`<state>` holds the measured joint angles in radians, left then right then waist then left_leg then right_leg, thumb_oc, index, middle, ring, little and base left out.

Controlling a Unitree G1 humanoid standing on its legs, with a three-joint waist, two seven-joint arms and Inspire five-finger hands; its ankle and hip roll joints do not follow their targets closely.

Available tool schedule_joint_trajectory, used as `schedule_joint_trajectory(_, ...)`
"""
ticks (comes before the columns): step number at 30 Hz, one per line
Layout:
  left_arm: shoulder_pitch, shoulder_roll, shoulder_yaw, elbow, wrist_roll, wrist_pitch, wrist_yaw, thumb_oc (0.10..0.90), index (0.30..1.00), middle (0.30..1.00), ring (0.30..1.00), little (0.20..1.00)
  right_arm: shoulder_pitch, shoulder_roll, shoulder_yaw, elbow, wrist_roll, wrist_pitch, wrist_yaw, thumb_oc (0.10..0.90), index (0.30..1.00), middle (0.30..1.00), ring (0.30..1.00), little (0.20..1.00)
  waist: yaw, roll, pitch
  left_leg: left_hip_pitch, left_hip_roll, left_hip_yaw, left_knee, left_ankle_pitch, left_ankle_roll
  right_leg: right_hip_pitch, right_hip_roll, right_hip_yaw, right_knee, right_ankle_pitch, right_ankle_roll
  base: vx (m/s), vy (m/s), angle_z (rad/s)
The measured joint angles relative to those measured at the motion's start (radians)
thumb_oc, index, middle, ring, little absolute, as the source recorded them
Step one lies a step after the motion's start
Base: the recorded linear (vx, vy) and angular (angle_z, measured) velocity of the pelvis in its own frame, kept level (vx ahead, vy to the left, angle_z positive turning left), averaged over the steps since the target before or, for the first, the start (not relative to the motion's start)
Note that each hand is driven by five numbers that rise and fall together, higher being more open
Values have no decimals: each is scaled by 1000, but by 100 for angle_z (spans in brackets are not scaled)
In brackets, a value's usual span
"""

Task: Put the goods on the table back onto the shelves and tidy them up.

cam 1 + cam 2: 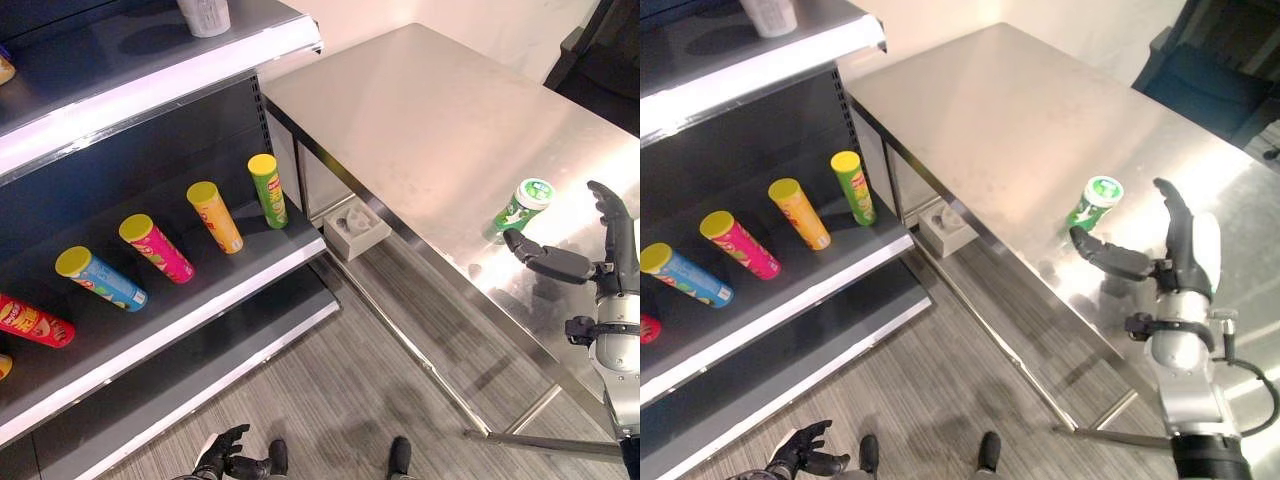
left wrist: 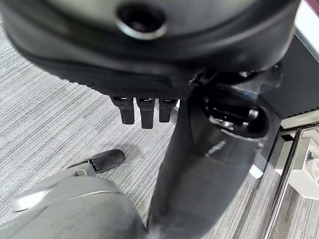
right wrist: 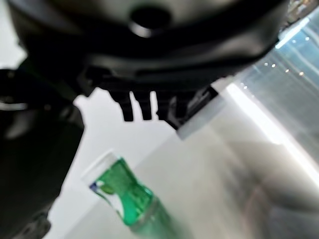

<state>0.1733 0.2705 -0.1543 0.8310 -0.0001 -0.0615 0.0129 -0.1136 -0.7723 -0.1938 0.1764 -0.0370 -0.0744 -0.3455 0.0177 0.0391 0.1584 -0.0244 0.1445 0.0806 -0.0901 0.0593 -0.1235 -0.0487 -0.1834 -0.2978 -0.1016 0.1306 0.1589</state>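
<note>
At lower left the left hand (image 1: pixel 222 455) hangs over the floor, fingers loosely spread, holding nothing. At centre right the green can (image 1: pixel 522 205) stands on the table (image 1: pixel 420 110); it looks light, rigid and slick, best taken round the middle. The right hand (image 1: pixel 1170 250) flanks it, spread, apart. The right wrist view shows its white lid.

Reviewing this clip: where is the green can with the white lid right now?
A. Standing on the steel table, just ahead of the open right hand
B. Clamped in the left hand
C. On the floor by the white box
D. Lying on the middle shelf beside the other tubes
A: the green can stands on the steel table, apart from the right hand, whose fingers are spread open.
</note>
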Motion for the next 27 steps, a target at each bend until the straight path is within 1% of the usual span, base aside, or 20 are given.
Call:
schedule_joint_trajectory(5,-2,3,1,-11,0,0,0,800,900,900,900,900,-47,0,12,54,-1,21,-27,800,900,900,900,900,14,6,6,-17,0,-8,0,0,0,-11,0,-6,0,-3,-1,12,-19,4)
schedule_joint_trajectory(8,-16,7,1,-22,0,-2,0,800,900,900,900,900,-64,0,21,54,-2,23,-29,800,900,900,900,900,21,17,46,-21,-1,-11,0,0,-1,-13,0,-10,6,-3,-2,20,-13,3)
schedule_joint_trajectory(10,-19,9,0,-22,0,-2,0,800,900,900,900,900,-66,0,38,56,-1,28,-29,800,900,900,900,900,21,21,50,-27,-1,-14,0,0,-1,-16,0,-14,7,-4,-3,36,-21,6)
schedule_joint_trajectory(17,-20,30,0,-25,0,-1,0,800,900,900,900,900,-85,0,42,59,-1,28,-34,800,900,900,900,900,21,11,56,-29,-2,-21,0,0,-1,-13,-2,-25,7,-6,-3,27,-11,3)
schedule_joint_trajectory(19,-22,31,-1,-26,0,-1,0,800,900,900,900,900,-110,0,51,91,-1,29,-36,800,900,900,900,900,20,9,57,-29,-2,-21,0,1,-1,-13,-2,-25,7,-6,-3,0,0,0)
schedule_joint_trajectory(27,-22,31,-1,-26,0,0,1,800,900,900,900,900,-112,1,50,92,0,33,-55,800,900,900,900,900,20,9,57,-28,-2,-21,0,1,-1,-12,-2,-25,7,-6,-3,13,-1,0)
